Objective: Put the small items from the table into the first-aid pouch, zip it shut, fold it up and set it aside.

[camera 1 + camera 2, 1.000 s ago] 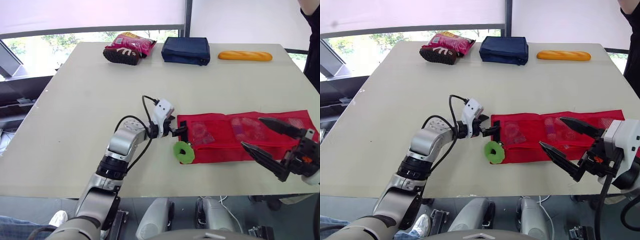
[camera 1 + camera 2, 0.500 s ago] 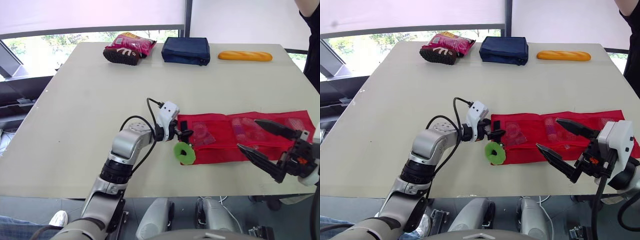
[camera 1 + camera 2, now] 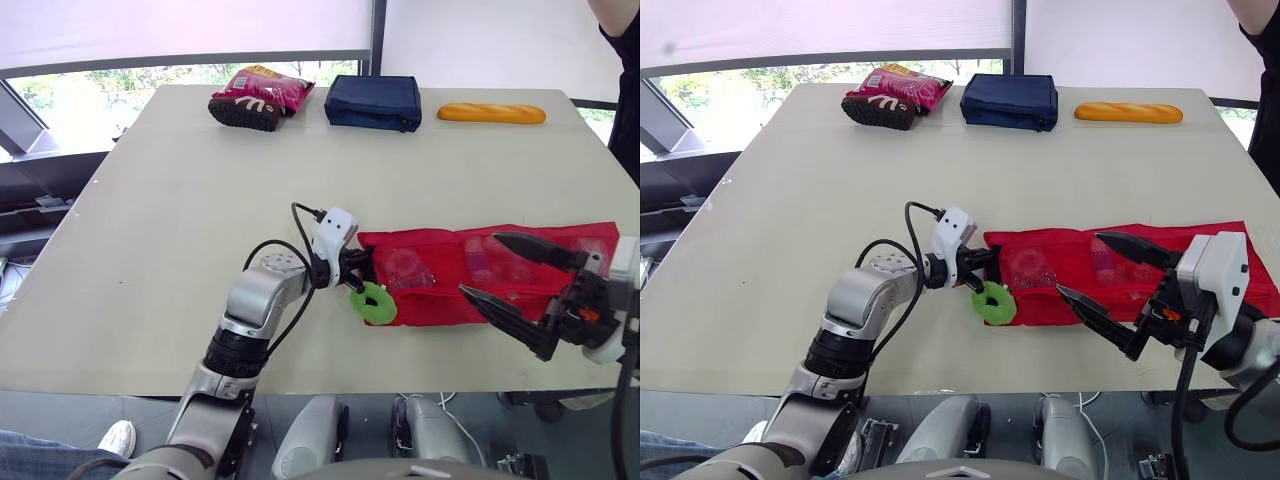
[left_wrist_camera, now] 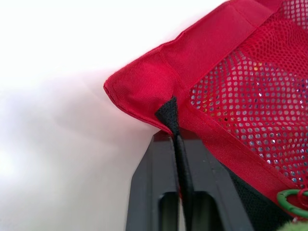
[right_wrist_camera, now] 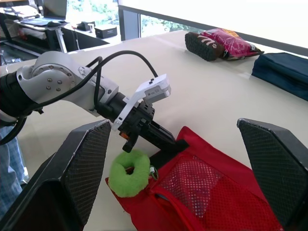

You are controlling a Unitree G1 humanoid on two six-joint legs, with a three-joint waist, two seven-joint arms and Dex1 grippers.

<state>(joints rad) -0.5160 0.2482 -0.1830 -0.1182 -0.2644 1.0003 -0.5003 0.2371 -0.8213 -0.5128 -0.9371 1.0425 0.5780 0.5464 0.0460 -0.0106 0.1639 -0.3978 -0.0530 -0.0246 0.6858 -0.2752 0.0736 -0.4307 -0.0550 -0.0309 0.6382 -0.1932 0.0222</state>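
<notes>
- The red mesh first-aid pouch (image 3: pixel 432 298) is lying flat and unfolded on the table (image 3: pixel 180 200), at the lower right of the left eye view, with small items showing through its mesh.
- The left end effector (image 3: pixel 358 268) is pinching the black tab (image 4: pixel 168 113) at the pouch's left corner, its fingers pressed together on it.
- The right end effector (image 3: pixel 480 264) is hovering over the right half of the pouch with its fingers spread wide, gripping nothing.
- A fuzzy green ring (image 3: pixel 372 302) is hanging off the pouch's left end, just beside the left end effector; it appears to be tied on by a small cord.
- No loose small items are lying near the pouch, so packing is probably finished and the zipping or folding step is in hand; whether the zip is fully closed I cannot tell.
- The left side is likely anchoring the corner, so the next move calls for the right end effector to come down and close on the zip pull or on the fabric edge without snagging the mesh.
- The green ring is sitting close to the held corner and could get in the way of a fold.
- Along the top edge of the frame, well apart from the work, a pink snack bag (image 3: pixel 262 95), a navy bag (image 3: pixel 373 101) and an orange bread roll (image 3: pixel 491 113) are resting.
- A person (image 3: pixel 622 80) is standing at the upper right.
</notes>
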